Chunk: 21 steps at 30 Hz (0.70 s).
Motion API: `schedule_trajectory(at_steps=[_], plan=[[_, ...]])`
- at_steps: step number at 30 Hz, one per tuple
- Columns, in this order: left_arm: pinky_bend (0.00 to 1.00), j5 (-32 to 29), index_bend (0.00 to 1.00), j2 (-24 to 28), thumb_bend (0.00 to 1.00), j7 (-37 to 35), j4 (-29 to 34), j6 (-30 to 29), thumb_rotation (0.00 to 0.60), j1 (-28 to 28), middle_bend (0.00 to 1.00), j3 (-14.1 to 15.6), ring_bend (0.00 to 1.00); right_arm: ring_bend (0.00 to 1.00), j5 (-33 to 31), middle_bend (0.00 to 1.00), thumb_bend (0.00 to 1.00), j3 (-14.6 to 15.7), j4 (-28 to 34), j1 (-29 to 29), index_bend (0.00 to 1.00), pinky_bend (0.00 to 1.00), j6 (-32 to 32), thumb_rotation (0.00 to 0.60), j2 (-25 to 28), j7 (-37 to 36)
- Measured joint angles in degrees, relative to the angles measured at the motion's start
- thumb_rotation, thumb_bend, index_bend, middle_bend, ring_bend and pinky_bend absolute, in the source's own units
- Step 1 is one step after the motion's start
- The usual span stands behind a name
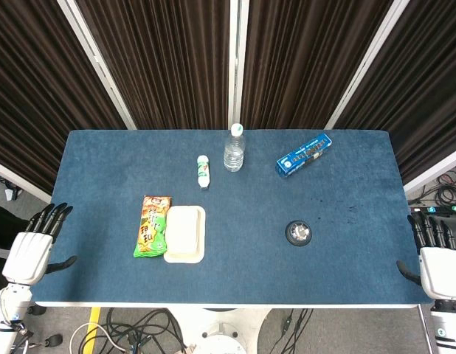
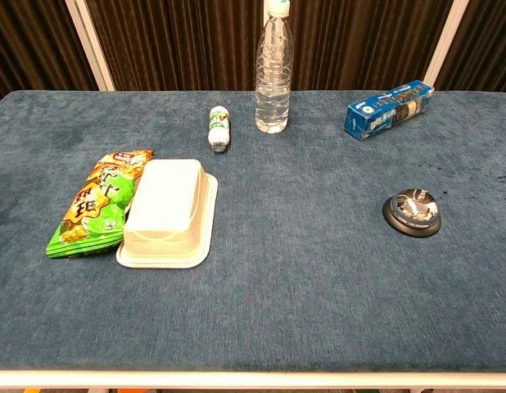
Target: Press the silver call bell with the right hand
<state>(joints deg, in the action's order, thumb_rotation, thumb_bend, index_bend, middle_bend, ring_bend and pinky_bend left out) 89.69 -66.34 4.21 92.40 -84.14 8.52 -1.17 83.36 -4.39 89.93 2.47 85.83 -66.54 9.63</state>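
Your right hand sits at the lower right edge of the head view, off the corner of the table, fingers spread and empty. The left hand mirrors it at the lower left, also spread and holding nothing; leave it parked there. Neither hand shows in the chest view.

The call bell stands in the lower right part of the table in the head view, right of centre, well apart from your right hand and from everything else. In the chest view it shows as a shiny dome on a dark base at the right side of the frame.

The reach has not begun, so bring the right hand up and in toward the frame's centre, over the cloth, until it hangs above the dome. The path looks free: the blue box lies further up the frame, and the water bottle, small bottle, snack bag and white tray are all off to the left. Aim a fingertip at the button on top, press straight down, not at a slant, so the bell does not slide.
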Motion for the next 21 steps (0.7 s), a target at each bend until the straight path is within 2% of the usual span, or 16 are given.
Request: schedule_trajectory(at_steps=[9,11,13,14,15,16,17,18,19,21], plan=[[0.15,-0.19,0.07,0.24,0.02,0.3,0.34,0.35,0.6,0.06,0.04,0.04,0.0,0.0,-0.06,0.0,0.1,0.08,0.48,0.04,0.0,0.0,-0.12,0.6,0.12,0.42],[0.15,-0.22,0.07,0.47,0.02,0.2,0.52,0.35,0.6,0.2,0.04,-0.16,0.0,0.0,0.03,0.0,0.13,-0.01,0.71,0.15,0.0,0.0,-0.08,0.6,0.15,0.45],[0.15,-0.24,0.07,0.52,0.02,0.15,0.52,0.45,0.6,0.3,0.04,-0.22,0.0,0.0,0.05,0.0,0.27,-0.12,0.78,0.33,0.0,0.0,-0.2,0.6,0.0,0.45],[0.15,-0.24,0.07,0.54,0.02,0.17,0.53,0.56,0.6,0.33,0.04,-0.18,0.0,0.0,0.05,0.01,0.4,-0.12,0.78,0.41,0.0,0.0,-0.31,0.6,-0.08,0.58],[0.15,-0.26,0.07,0.55,0.02,0.22,0.56,0.63,0.6,0.33,0.04,-0.12,0.0,0.01,0.05,0.04,0.54,-0.12,0.79,0.48,0.0,0.04,-0.4,0.6,-0.15,0.79],[0.15,-0.28,0.07,0.55,0.02,0.26,0.61,0.65,0.6,0.29,0.04,-0.05,0.0,0.07,0.02,0.11,0.69,-0.14,0.83,0.53,0.0,0.14,-0.43,0.6,-0.28,1.21],[0.15,-0.3,0.07,0.49,0.02,0.27,0.65,0.63,0.6,0.2,0.04,0.04,0.0,0.14,0.0,0.18,0.78,-0.19,0.88,0.57,0.0,0.23,-0.37,0.6,-0.43,1.63],[0.15,-0.29,0.07,0.42,0.02,0.28,0.61,0.61,0.6,0.15,0.04,0.09,0.0,0.3,-0.04,0.33,0.9,-0.25,0.99,0.6,0.0,0.41,-0.29,0.6,-0.64,2.08],[0.15,-0.28,0.07,0.33,0.02,0.29,0.5,0.59,0.6,0.11,0.04,0.14,0.0,0.46,-0.15,0.48,0.97,-0.31,1.25,0.69,0.0,0.56,-0.29,0.6,-0.91,2.55],[0.15,-0.28,0.07,-0.03,0.02,0.27,0.01,0.61,0.6,0.08,0.04,0.2,0.0,0.63,-0.44,0.67,1.0,-0.32,1.58,0.85,0.0,0.72,-0.77,0.6,-0.99,2.72]])
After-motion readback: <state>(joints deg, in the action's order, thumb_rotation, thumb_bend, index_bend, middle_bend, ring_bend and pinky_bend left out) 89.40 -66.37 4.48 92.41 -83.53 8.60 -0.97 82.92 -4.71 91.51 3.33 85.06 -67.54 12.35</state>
